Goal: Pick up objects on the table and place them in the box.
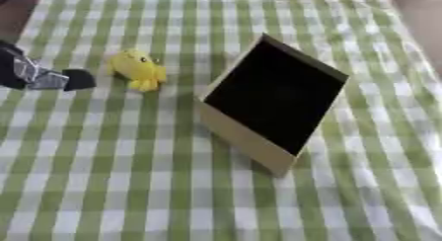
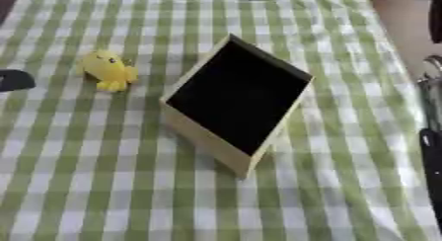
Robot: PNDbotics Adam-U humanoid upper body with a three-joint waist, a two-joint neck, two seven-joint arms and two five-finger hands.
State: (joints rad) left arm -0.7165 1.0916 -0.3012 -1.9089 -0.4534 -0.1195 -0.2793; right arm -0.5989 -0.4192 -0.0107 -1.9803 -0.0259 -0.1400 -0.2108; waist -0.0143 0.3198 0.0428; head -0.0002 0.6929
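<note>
Left eye view: yellow toy [image 1: 138, 70], small and rounded, lies on green-and-white checked cloth [image 1: 103, 176], just right of left hand [image 1: 39, 76]; not touching. Left hand enters at view's left edge, black w/ silver parts, fingertip end toward toy; finger posture cannot be told. Box [image 1: 275, 98], tan walls, dark interior, sits farther right of hand, beyond toy, well apart. Right arm [image 2: 430, 136] at right edge of right eye view; hand itself partly seen.

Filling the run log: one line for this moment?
left hand beside yellow plush toy, not touching | black-lined cardboard box empty | right hand partly seen
</note>
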